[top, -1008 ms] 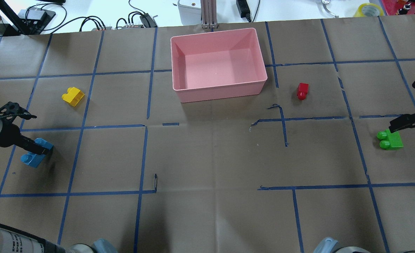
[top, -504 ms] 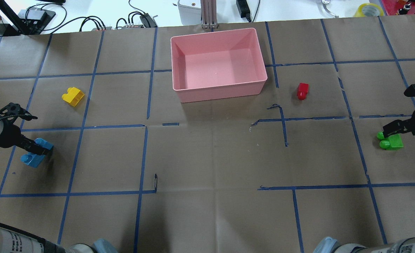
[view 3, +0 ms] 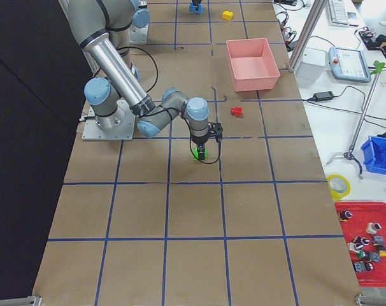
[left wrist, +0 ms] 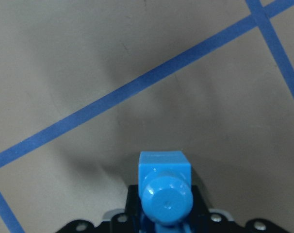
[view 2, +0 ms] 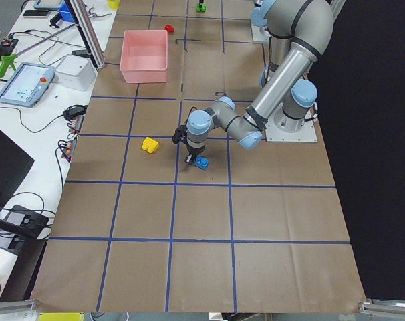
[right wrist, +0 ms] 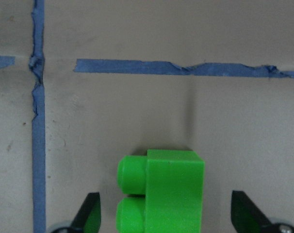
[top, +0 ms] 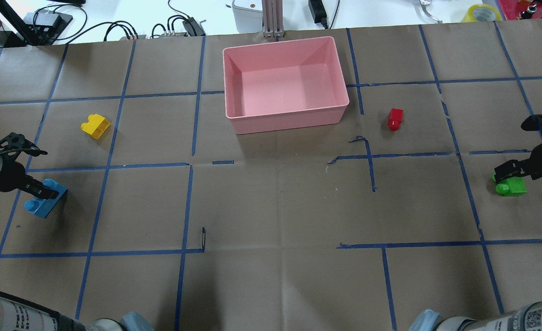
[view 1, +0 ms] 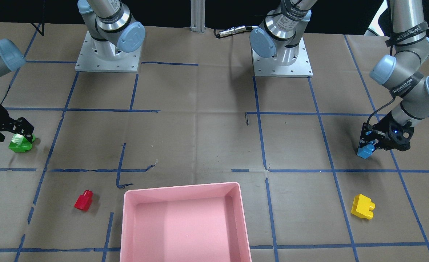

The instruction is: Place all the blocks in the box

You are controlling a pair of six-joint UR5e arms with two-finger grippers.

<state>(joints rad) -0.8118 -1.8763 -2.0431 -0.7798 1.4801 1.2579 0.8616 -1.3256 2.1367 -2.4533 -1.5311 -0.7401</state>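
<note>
The pink box [top: 287, 115] stands at the far middle of the table, with nothing inside it; it also shows in the front view [view 1: 181, 187]. My left gripper [top: 36, 189] is shut on the long blue block [top: 45, 202], seen end-on in the left wrist view [left wrist: 165, 179]. My right gripper [top: 507, 172] is open, low over the green block [top: 512, 187], with its fingertips [right wrist: 91, 213] wide on both sides of the green block [right wrist: 161, 194]. The yellow block [top: 95, 125] lies left of the box. The red block [top: 395, 118] lies right of it.
Brown paper with a blue tape grid covers the table. Cables and boxes [top: 183, 25] and a tape roll [top: 482, 13] lie beyond the far edge. The two arm bases [view 1: 107, 54] stand on the robot's side.
My right gripper has moved in from the right edge and come down around the green block. My left gripper stays on the blue block, which has shifted only slightly.
</note>
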